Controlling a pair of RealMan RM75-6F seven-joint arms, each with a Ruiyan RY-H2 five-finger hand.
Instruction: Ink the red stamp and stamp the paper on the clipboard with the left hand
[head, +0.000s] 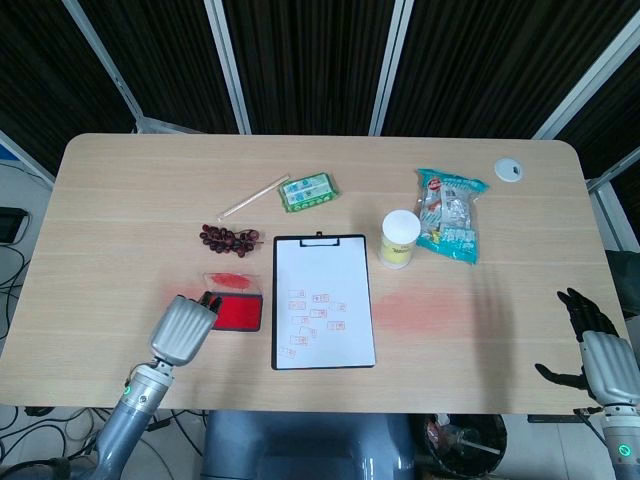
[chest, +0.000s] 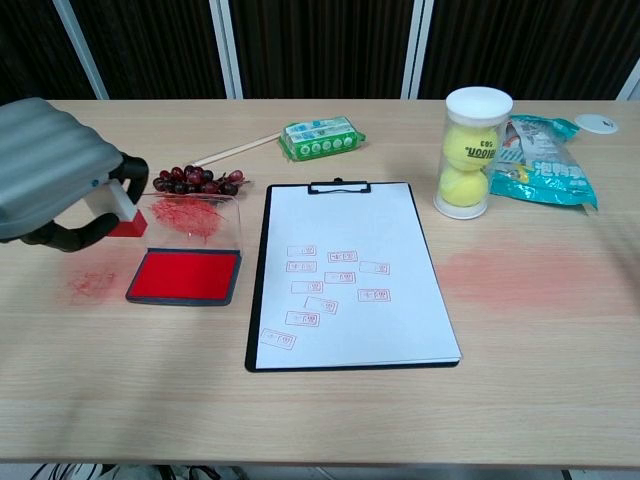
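**Ana:** Chest view first, nearest the camera: the left hand (chest: 50, 170) sits at nine o'clock, cut off by the frame edge, fingers curled round the red stamp (chest: 118, 212). Only the stamp's white body and red end poke out below the fingers, red end pointing down and to the right, long axis tilted off vertical.

**Ben:** And it's left of the ink pad (chest: 184, 276), raised above the table (chest: 320, 410)?

**Ana:** Just at the pad's left upper corner; whether it touches anything I can't tell. From the head view the left hand (head: 183, 330) covers the stamp completely, right beside the pad (head: 236, 312) at its nine o'clock.

**Ben:** Centre stage, the clipboard (chest: 347, 284), long axis running away from us, clip at twelve o'clock, paper (chest: 350, 240) carrying a scatter of small red prints in its lower half. Their text is too small to read.

**Ana:** Right hand (head: 598, 350) at four o'clock in the head view, over the table's right front corner, fingers spread wide and holding nothing. The chest view doesn't show it.

**Ben:** Further back: grapes (chest: 195, 180) behind the pad's clear lid, a green packet (chest: 321, 137) at twelve, and the tennis-ball tube (chest: 476, 152) at two o'clock with a snack bag (chest: 548, 160) behind it, partly hidden.
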